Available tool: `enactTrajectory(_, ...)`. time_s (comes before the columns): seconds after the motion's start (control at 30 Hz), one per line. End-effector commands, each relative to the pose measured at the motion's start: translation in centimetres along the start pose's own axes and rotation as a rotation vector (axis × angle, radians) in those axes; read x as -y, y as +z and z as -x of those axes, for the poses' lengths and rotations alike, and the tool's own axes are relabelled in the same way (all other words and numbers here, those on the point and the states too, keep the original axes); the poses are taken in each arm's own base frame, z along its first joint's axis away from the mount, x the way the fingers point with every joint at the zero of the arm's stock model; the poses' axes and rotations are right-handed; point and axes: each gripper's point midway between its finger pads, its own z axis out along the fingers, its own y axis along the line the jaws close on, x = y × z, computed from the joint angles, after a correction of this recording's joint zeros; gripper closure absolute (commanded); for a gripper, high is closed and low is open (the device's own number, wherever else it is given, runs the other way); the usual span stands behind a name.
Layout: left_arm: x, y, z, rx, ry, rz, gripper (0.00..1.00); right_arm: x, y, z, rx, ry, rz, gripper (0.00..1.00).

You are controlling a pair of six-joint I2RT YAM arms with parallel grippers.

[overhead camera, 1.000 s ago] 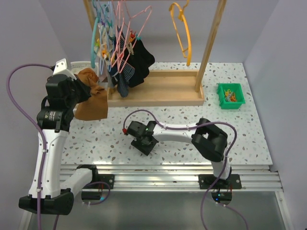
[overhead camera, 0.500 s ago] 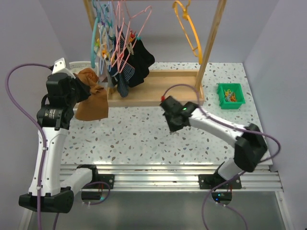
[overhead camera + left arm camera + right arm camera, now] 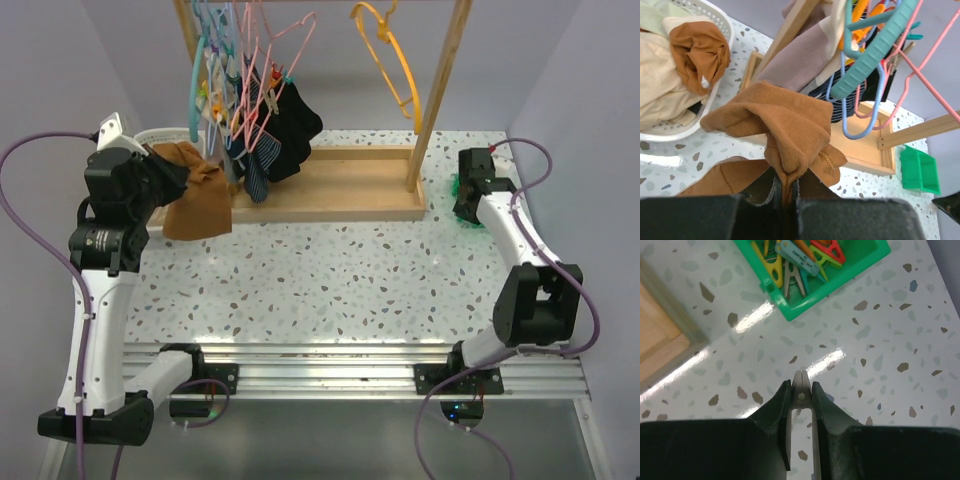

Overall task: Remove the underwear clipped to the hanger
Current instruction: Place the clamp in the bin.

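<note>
Underwear (image 3: 295, 127): plain orange-brown cloth, limp, hanging bunched.

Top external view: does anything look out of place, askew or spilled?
Nothing is spilled or damaged. Only the empty orange hanger hangs slanted, apart from the other hangers. The left gripper holds a bunched orange-brown cloth, the right gripper a clothes peg.

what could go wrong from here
The right gripper pinches a peg over the table, short of the green bin; opening now would likely drop it outside. The left gripper holds the brown cloth by one fold, close to the hangers; a swing could snag them, or the cloth could slip free.
</note>
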Motion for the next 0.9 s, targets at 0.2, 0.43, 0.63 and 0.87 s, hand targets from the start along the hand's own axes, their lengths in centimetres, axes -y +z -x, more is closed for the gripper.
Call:
enactTrajectory(0.2,4.8,-1.0,2.1,0.052,-0.029,-0.238,1.00,0.5,4.6,9.4,0.182,0.225,-0.029,1.00)
enactTrajectory(0.43,4.6,-1.2,3.2,0.066,-0.040,-0.189,1.00,-0.5,8.0,10.2,0.142,0.249,-0.028,1.00)
enactTrajectory(0.63,2.9,-1.0,3.2,0.083,0.009,-0.114,1.00,-1.6,9.9,11.3,0.149,0.276,-0.014,0.79)
enactTrajectory(0.87,-1.0,-0.6,4.0,0.135,0.057,0.092,1.00,-1.0,8.3,12.3,0.171,0.294,-0.016,0.14)
